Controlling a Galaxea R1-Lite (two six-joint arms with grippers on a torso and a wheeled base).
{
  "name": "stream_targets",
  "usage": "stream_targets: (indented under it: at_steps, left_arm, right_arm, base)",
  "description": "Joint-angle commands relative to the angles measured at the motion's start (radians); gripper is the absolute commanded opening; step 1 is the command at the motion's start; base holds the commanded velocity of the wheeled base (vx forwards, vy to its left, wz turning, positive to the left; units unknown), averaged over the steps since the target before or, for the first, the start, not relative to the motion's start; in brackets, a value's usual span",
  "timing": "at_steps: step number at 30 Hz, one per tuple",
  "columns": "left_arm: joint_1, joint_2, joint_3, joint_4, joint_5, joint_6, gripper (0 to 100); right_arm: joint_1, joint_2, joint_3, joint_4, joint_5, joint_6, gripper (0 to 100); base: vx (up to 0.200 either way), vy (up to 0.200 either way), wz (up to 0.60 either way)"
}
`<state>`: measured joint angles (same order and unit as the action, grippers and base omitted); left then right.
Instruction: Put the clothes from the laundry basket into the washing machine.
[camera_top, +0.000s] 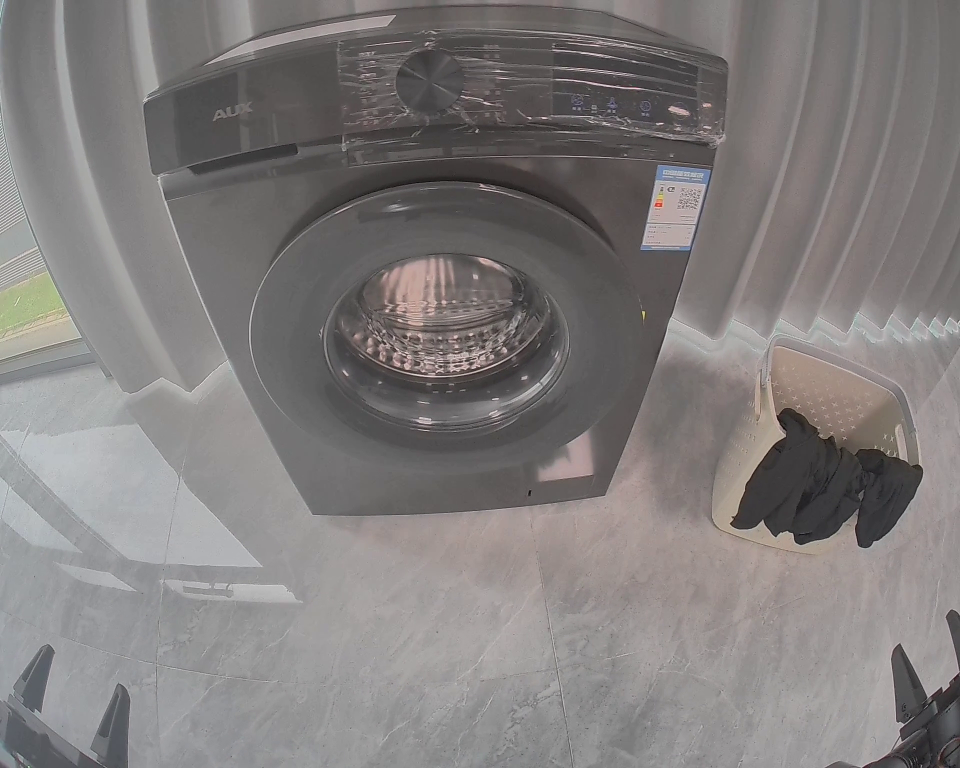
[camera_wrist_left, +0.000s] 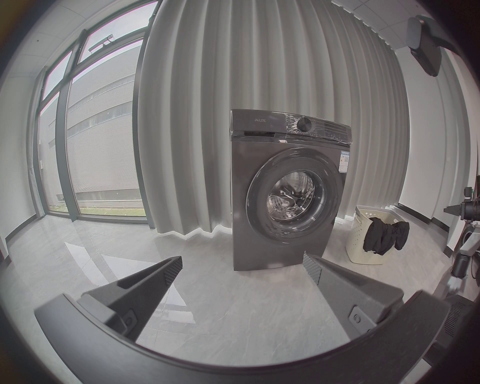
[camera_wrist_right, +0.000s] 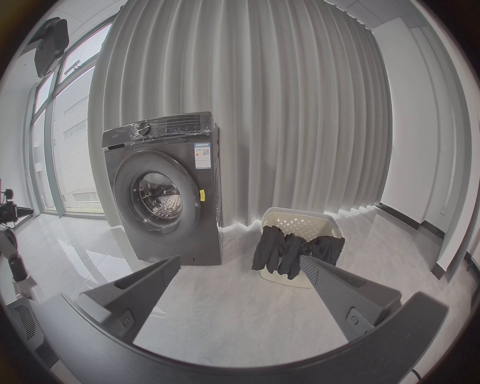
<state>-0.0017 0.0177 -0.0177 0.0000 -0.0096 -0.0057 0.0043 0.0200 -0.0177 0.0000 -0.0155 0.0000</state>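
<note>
Black clothes (camera_top: 822, 488) hang over front rim of laundry basket (camera_top: 845, 392), on floor just right of washing machine (camera_top: 250, 260). Soft, limp, light; likely to trail and catch on rim. Best pinch, I judge: bunched middle at rim. My right tool (camera_top: 930, 652) spread, empty, low, well short of basket. My left tool (camera_top: 75, 690) spread, empty, well apart. Machine door (camera_top: 445, 335) looks shut, barring drum. Curtain (camera_top: 830, 150) behind.

On the washing machine (camera_top: 300, 420), the round door (camera_top: 445, 340) sits shut over the drum, barring the way in. The laundry basket (camera_top: 850, 365) stands apart to the machine's right, open at the top. Black clothes (camera_top: 820, 485) hang over its near rim, the curtain (camera_top: 850, 150) hangs close behind, and bare floor (camera_top: 500, 620) lies before both.
</note>
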Motion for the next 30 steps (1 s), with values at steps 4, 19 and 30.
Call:
stream_targets:
  at_steps: [4, 19, 30]
  left_arm:
    - [0.000, -0.018, 0.018, 0.000, -0.001, 0.001, 100]
    - [0.002, -0.018, 0.018, 0.002, 0.000, 0.004, 100]
    - [0.002, -0.018, 0.018, 0.002, 0.002, 0.007, 100]
  right_arm:
    - [0.000, 0.000, 0.018, 0.000, 0.000, 0.002, 100]
    - [0.000, 0.000, 0.018, 0.000, -0.001, 0.002, 100]
    - [0.000, 0.000, 0.018, 0.000, -0.001, 0.002, 100]
  base:
    - [0.000, 0.000, -0.60]
    - [0.000, -0.093, -0.04]
    - [0.000, -0.200, 0.00]
